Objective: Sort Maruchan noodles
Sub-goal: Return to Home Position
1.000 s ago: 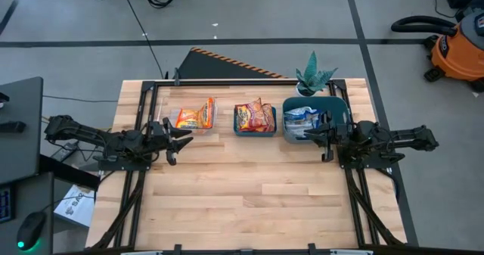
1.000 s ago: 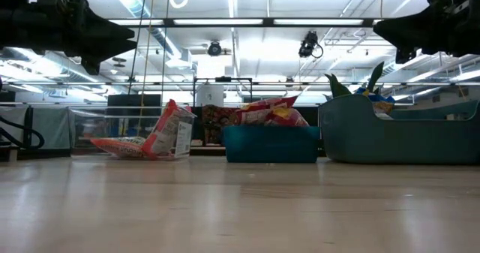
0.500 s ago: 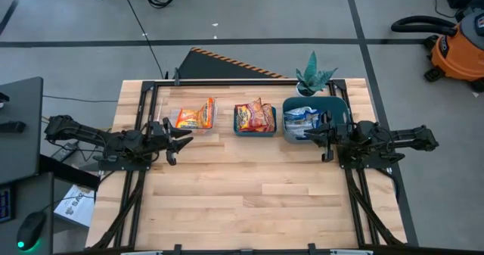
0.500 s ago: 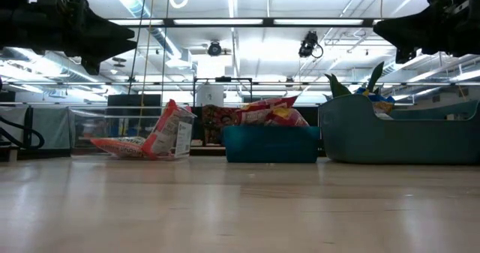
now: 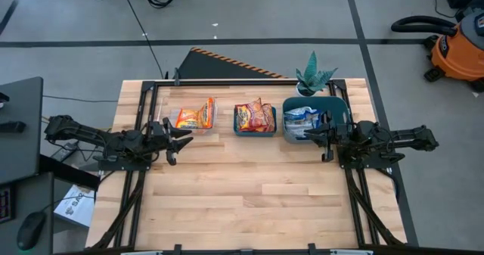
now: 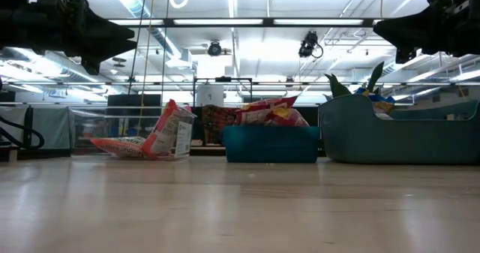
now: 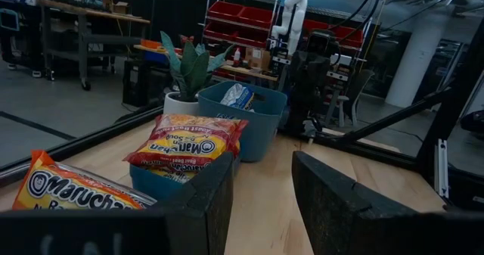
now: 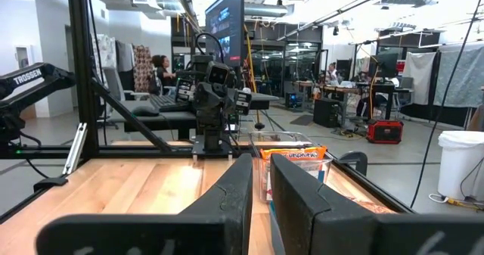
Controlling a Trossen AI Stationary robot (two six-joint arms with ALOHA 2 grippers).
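Note:
The Maruchan noodles lie in three lots near the table's far edge. Orange packets (image 5: 195,117) sit in a clear bin, one leaning upright (image 6: 171,131). Red-and-yellow packets (image 5: 254,116) fill a small teal bin (image 6: 271,144). Blue-and-white packets (image 5: 300,121) lie in a larger teal bin (image 5: 336,107). My left gripper (image 5: 184,138) hovers above the table just near of the orange packets, open and empty (image 7: 265,160). My right gripper (image 5: 311,134) hovers beside the larger bin, holding nothing, with only a narrow gap between its fingers (image 8: 262,160).
A potted plant (image 5: 312,77) stands at the far edge behind the larger teal bin. A black frame (image 5: 227,82) runs along the table's far side. The wooden table (image 5: 242,194) stretches toward the near edge. People sit at desks in the room beyond (image 8: 160,66).

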